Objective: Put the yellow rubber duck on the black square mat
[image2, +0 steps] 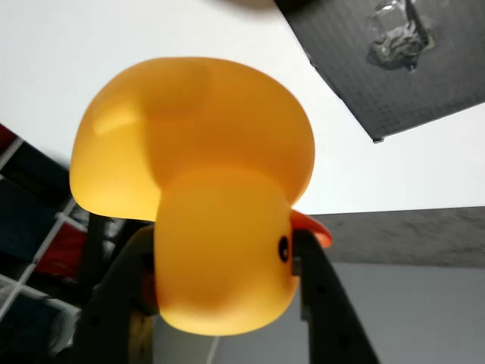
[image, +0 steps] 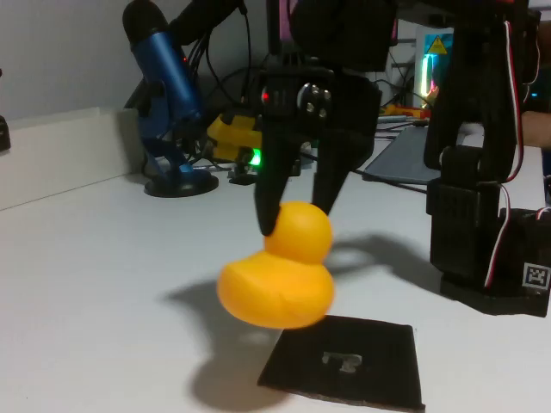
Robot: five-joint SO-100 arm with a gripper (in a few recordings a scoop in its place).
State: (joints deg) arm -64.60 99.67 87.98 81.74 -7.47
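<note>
The black arm reached straight down, its pincer [image: 297, 215] clamped on the round head of the yellow rubber duck [image: 277, 288], holding the glossy, plump body clear above the white bench [image: 95, 284], just left of the thin, matte black square mat [image: 349, 361].

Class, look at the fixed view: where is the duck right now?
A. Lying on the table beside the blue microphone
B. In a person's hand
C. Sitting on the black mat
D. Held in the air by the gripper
D: the gripper pinches the duck's head, holding it above the table, with the mat lying below it.
</note>
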